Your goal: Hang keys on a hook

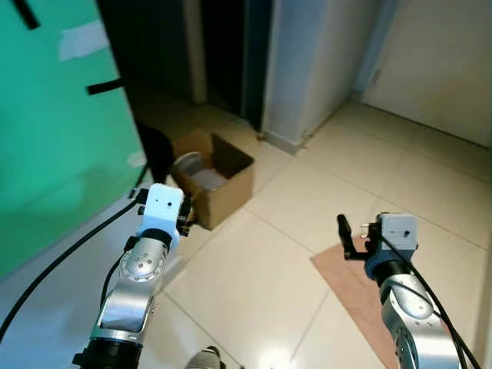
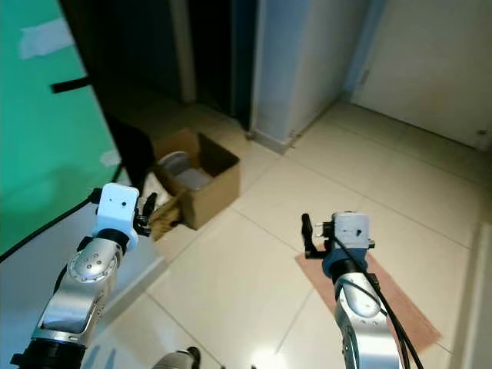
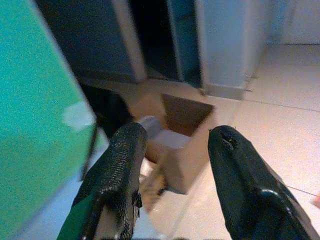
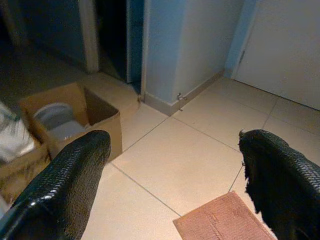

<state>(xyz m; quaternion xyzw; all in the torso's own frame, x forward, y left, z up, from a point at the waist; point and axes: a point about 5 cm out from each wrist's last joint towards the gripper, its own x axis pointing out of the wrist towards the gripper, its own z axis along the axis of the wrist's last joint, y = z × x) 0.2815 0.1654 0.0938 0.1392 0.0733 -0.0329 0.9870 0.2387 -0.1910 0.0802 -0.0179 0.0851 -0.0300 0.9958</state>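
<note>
Both arms are raised in front of me over a tiled floor. My left gripper (image 3: 175, 145) is open, its two black fingers (image 3: 120, 165) apart with nothing between them, pointing toward a cardboard box (image 1: 223, 181). My right gripper (image 4: 175, 150) is also open and holds nothing; one of its fingers (image 1: 345, 234) sticks up beside the wrist. A green panel (image 1: 54, 131) stands at my left, with a short black bar (image 1: 104, 87) jutting from its edge and another black strip (image 1: 25, 13) higher up.
The open cardboard box holds a grey round item (image 1: 190, 164) and sits by the panel's foot. A brown mat (image 1: 355, 290) lies on the tiles under my right arm. A black cable (image 1: 61, 260) trails along the left. A dark doorway (image 1: 223, 46) is ahead.
</note>
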